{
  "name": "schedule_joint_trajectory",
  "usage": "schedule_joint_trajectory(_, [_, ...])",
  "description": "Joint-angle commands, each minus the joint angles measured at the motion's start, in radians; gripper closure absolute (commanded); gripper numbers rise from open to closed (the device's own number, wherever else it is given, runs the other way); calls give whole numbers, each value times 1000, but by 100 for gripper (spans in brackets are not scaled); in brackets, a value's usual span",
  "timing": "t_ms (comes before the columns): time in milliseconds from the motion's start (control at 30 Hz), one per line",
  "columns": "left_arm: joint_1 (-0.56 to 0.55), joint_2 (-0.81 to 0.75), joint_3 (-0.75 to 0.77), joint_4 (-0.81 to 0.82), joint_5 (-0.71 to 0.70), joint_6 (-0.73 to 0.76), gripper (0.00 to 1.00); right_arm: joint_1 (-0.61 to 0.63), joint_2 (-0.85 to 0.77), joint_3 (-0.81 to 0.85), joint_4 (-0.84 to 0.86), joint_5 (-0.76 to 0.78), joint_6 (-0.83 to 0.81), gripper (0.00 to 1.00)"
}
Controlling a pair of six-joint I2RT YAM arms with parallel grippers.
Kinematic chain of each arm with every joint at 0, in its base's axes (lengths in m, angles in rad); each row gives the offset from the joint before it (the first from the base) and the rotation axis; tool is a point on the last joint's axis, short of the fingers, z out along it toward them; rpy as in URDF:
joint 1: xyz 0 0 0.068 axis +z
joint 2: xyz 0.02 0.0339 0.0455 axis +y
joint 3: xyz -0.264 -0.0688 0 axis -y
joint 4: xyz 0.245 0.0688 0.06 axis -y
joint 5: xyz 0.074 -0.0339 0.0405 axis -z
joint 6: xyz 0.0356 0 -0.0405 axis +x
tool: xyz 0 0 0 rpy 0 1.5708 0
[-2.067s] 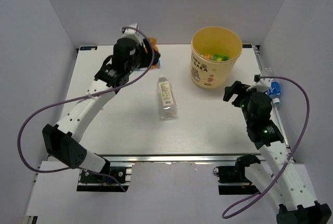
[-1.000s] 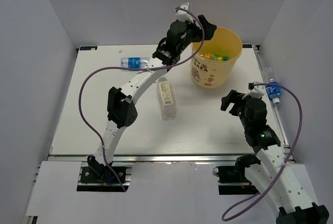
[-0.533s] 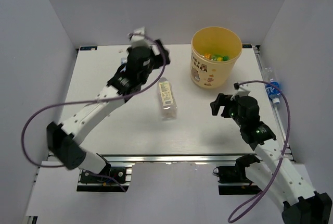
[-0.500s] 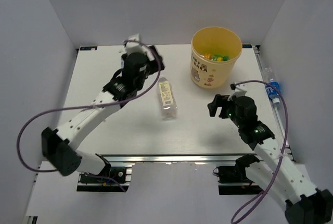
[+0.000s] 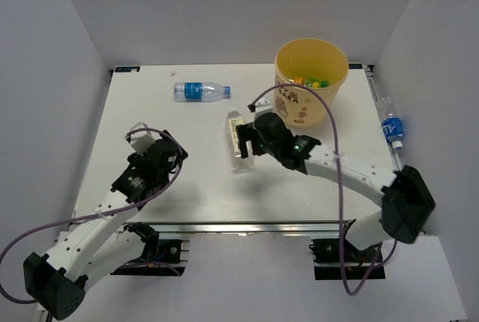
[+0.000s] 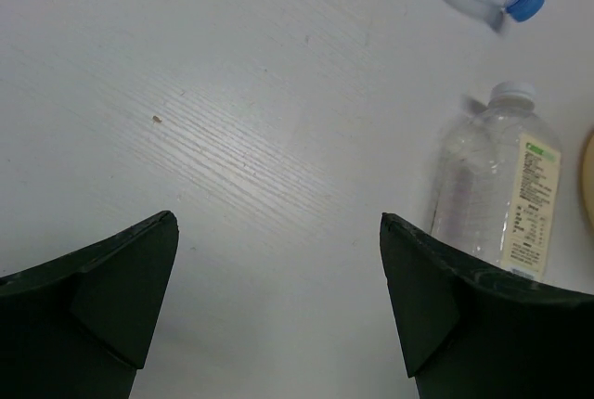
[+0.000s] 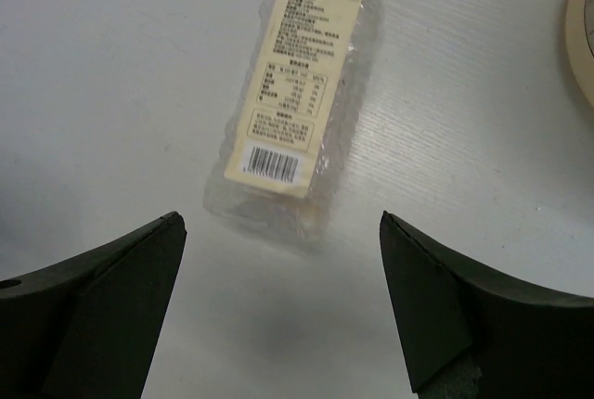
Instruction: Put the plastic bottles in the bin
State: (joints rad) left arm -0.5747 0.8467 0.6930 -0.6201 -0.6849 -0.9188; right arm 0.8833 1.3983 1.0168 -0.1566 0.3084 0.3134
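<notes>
Right wrist view has the right end effector [image 7: 280, 232] spread wide above the pale-label bottle [image 7: 302, 74], which lies flat in the middle of the table [image 5: 150, 112], apparently lined up to grasp its base. The bin [image 5: 299, 105] stands by the far right corner. The left end effector [image 6: 278, 227], also spread and empty, hovers near the left edge. A blue-label bottle [image 5: 198, 91] lies by the far edge.

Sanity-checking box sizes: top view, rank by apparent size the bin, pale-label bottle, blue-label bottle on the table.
1. Bin, clearly largest.
2-3. Pale-label bottle and blue-label bottle: about equal length; the right gripper covers part of the pale-label one, so no firm order.
</notes>
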Motion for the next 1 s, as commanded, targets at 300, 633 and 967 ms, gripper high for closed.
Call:
schedule_joint_trajectory(300, [7, -64, 3, -44, -38, -14, 2, 8, 450, 457, -205, 101, 30, 11])
schedule_joint_trajectory(633, [7, -104, -9, -21, -21, 0, 2, -20, 610, 572, -314, 126, 32, 11])
schedule_joint_trajectory(967, [7, -107, -3, -18, -22, 5, 2, -29, 573, 572, -249, 35, -29, 49])
